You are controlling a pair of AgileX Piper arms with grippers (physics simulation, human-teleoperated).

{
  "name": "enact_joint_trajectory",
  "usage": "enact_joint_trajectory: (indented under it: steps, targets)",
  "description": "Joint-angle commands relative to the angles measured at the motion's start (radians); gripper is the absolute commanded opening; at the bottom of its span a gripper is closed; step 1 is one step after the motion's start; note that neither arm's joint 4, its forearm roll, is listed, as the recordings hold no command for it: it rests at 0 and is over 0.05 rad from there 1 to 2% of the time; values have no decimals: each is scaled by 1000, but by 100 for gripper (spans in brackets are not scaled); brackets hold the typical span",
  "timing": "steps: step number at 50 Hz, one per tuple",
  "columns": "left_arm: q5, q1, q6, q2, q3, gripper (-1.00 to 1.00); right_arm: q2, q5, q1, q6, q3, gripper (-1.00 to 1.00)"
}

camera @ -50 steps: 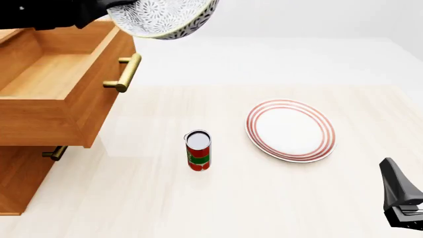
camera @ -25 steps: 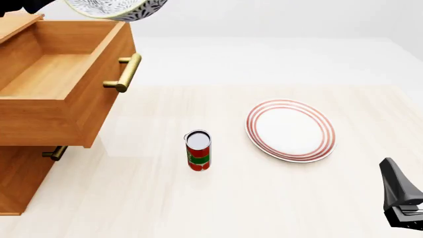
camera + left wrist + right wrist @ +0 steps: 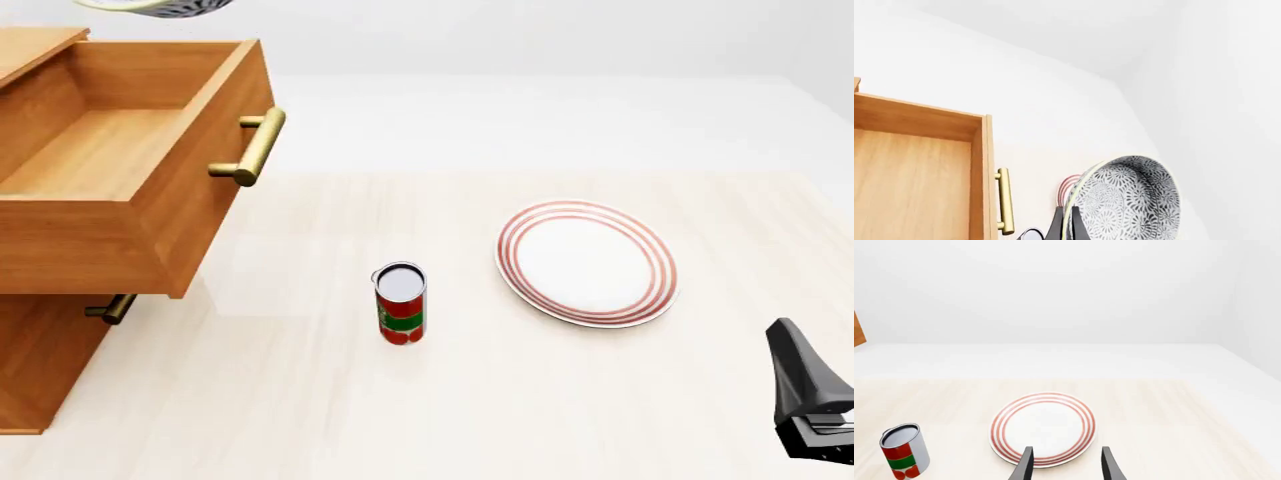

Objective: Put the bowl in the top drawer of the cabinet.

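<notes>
Only the bottom edge of the patterned bowl (image 3: 154,7) shows at the top left of the front view, high over the open top drawer (image 3: 120,160) of the cabinet (image 3: 40,340). The left wrist view shows the bowl (image 3: 1127,200) tilted on edge, with my left gripper (image 3: 1069,227) shut on its rim beside the drawer (image 3: 914,175) and its brass handle (image 3: 1004,202). My left gripper is outside the front view. At the front right my right gripper (image 3: 807,400) hangs low; in its wrist view the right gripper (image 3: 1066,467) is open and holds nothing.
A red and green can (image 3: 400,303) stands mid-table. The red-ringed plate (image 3: 587,262) lies to its right, just ahead of the right gripper. The lower drawer's handle (image 3: 114,308) shows under the open drawer, whose front overhangs the table.
The bowl has travelled left and upward, from right of the drawer front to above the drawer, nearly leaving the front view. The left arm has left that view. The right arm is still.
</notes>
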Motion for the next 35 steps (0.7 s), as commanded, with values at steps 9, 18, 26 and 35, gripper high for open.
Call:
enact_joint_trajectory:
  steps: [9,18,26,35]
  targets:
    - [35,80,36,-15,-19,-100,0,0,0,0,0,100]
    - [59,118,43,-12,-25,-100,0,0,0,0,0,100]
    - [95,150,50,0,-62,-100,0,0,0,0,0,100]
    - [138,182,54,21,-114,-100,0,0,0,0,0,100]
